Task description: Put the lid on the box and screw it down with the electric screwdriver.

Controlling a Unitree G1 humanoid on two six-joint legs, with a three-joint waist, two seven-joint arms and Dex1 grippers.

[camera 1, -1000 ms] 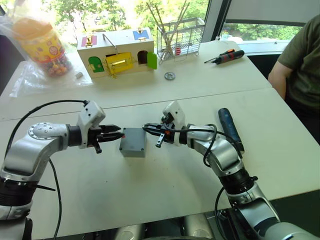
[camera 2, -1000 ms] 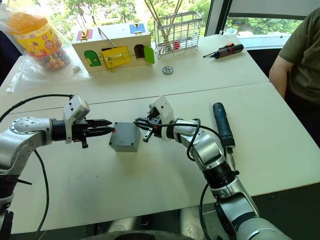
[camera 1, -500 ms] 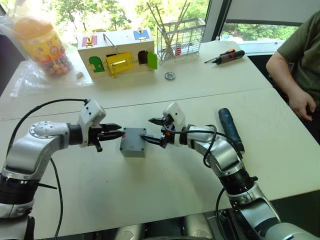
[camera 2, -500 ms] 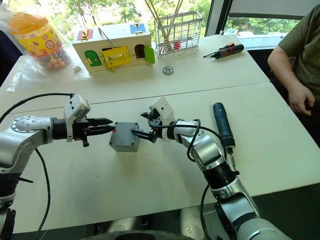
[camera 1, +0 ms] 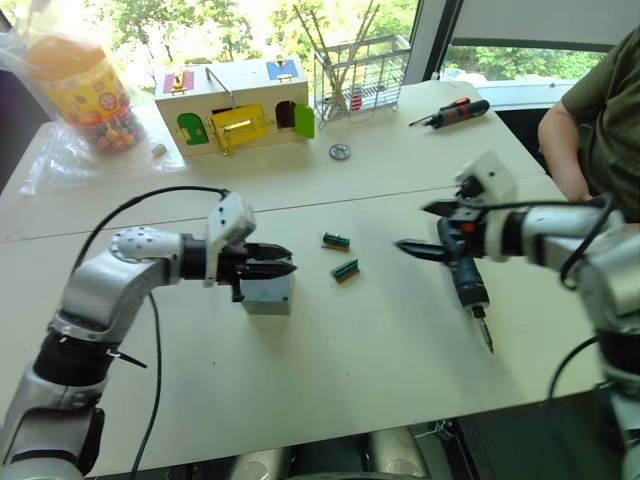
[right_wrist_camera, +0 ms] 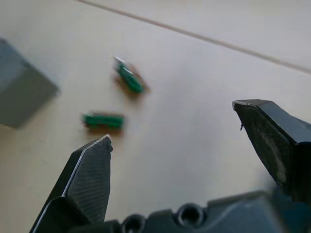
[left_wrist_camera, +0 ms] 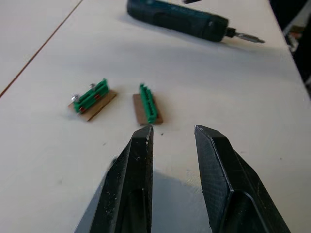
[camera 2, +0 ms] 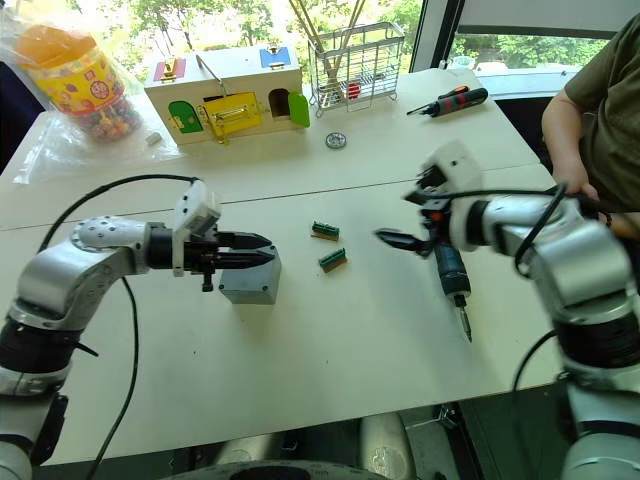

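The grey box (camera 1: 268,289) rests on the white table (camera 1: 300,360), with the left gripper (camera 1: 283,268) directly above it, fingers slightly parted and empty. Two green terminal blocks (camera 1: 341,256) lie just beside the box. The right gripper (camera 1: 420,229), fingers spread wide, hovers over the electric screwdriver (camera 1: 464,275), which lies well apart from the box.

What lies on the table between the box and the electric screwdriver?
Two small green parts, apart on bare tabletop between the box and the electric screwdriver, seen in the head views.
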